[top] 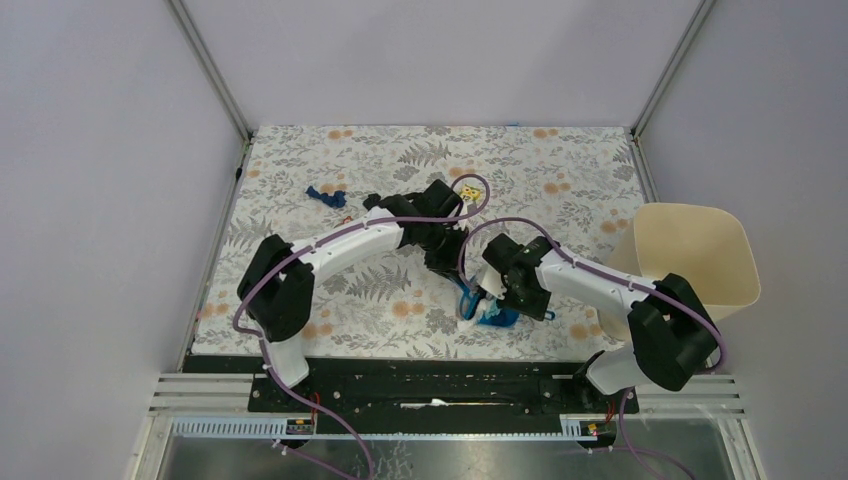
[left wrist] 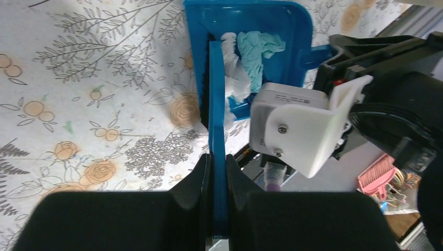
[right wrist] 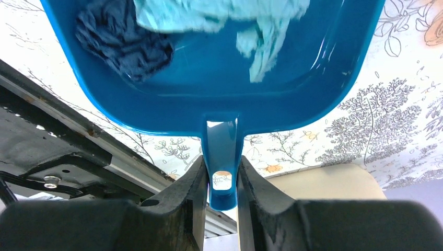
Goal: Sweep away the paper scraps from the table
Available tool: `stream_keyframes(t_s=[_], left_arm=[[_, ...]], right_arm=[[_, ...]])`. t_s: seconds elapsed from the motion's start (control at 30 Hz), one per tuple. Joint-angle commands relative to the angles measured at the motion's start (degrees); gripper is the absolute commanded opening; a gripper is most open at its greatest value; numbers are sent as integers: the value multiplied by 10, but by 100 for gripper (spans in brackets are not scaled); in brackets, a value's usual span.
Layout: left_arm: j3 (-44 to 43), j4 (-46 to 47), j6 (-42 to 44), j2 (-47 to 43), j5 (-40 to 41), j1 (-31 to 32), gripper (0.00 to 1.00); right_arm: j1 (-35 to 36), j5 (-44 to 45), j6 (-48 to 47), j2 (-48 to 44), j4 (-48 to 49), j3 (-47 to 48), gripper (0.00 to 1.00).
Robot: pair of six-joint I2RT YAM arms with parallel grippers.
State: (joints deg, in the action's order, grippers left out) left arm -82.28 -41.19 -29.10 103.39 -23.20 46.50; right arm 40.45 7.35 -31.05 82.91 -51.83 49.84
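Black right claw (right wrist: 220, 167) clamps a blue plastic dustpan's (right wrist: 209, 89) handle, crumpled cyan and navy paper scraps (right wrist: 209, 15) ahead. The left claw (left wrist: 217, 162) pinches, seemingly, a blue brush (left wrist: 216, 94).

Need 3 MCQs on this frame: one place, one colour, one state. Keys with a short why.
1. Where does the beige bin stand?
A) at the right edge of the table
B) at its left edge
C) on its middle

2. What colour is the dustpan?
A) red
B) blue
C) white

3. The right tool is:
A) open
B) shut on the dustpan
C) shut on a paper scrap

Keys:
1 A: the top view shows the bin at the right edge.
2 B: both wrist views show the pan blue.
3 B: the tool clamps the pan's handle.
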Motion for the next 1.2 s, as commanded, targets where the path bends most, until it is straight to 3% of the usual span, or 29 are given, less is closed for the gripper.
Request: stream_keyframes(t_s=[0.0,0.7,0.97,1.17], left_arm=[[-2,69,-29,-54,-60,7,0],[-12,73,-27,-91,58,-2,0],[-29,27,-21,-105,82,-3,0],[-35,-6,-15,-168,98,-13,0]], right_arm=[[-3,-23,0,-4,19,-5,0],[-3,-69,18,-65,81,-77,0],[-3,-61,19,-94,116,-90,0],[-3,-43,19,-117,148,-105,0]])
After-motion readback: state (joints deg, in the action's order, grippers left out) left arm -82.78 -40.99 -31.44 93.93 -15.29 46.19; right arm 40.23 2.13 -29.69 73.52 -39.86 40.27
